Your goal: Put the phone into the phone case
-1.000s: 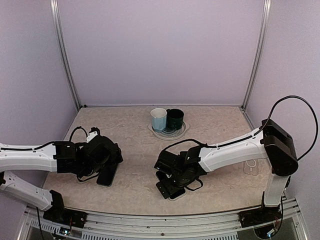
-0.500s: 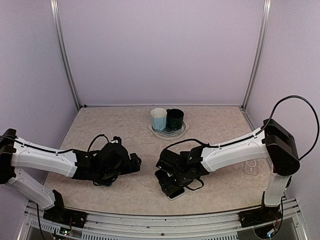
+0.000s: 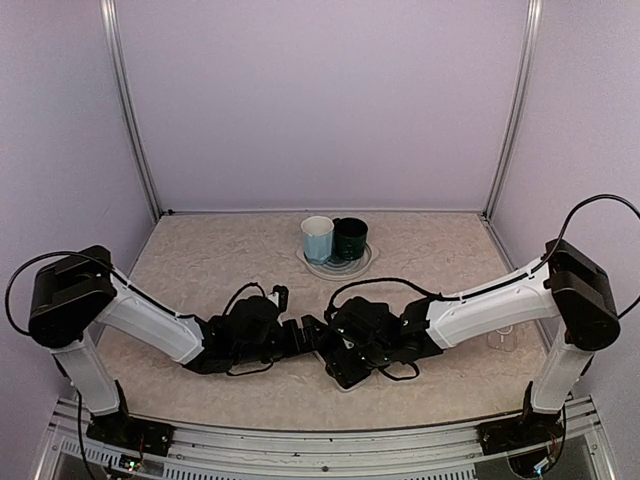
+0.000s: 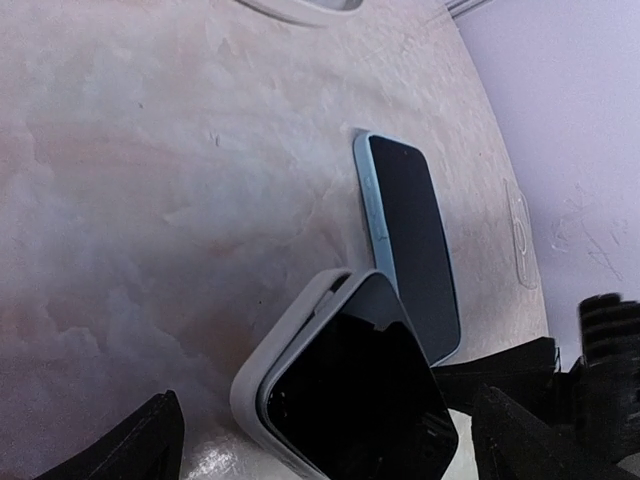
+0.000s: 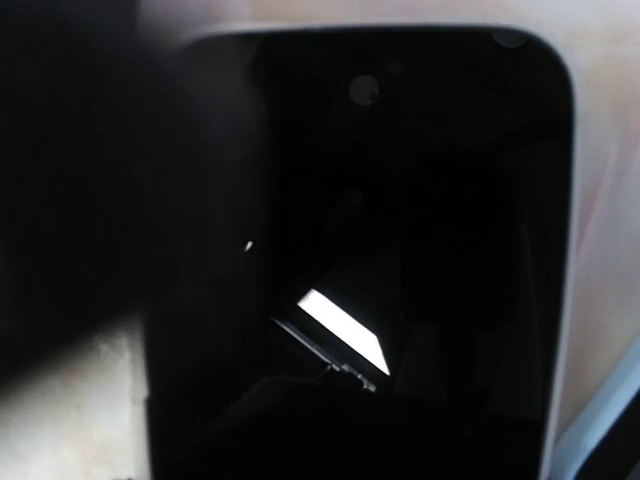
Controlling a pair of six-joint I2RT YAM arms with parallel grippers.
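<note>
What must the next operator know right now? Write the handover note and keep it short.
Grippers: the left gripper is open, low over the beige table, pointed at the phone, gripping nothing. The right gripper is down over the same phone; open or shut cannot be told.
Things: the black-screened phone is not fully inside the pale grey phone case at mid-table, at least at the corner that shows. A light-blue-edged phone lies flat just beyond it.
Done: the phone looks only partly set into the case.
Left: press until every edge is seated, and withdraw both arms.
</note>
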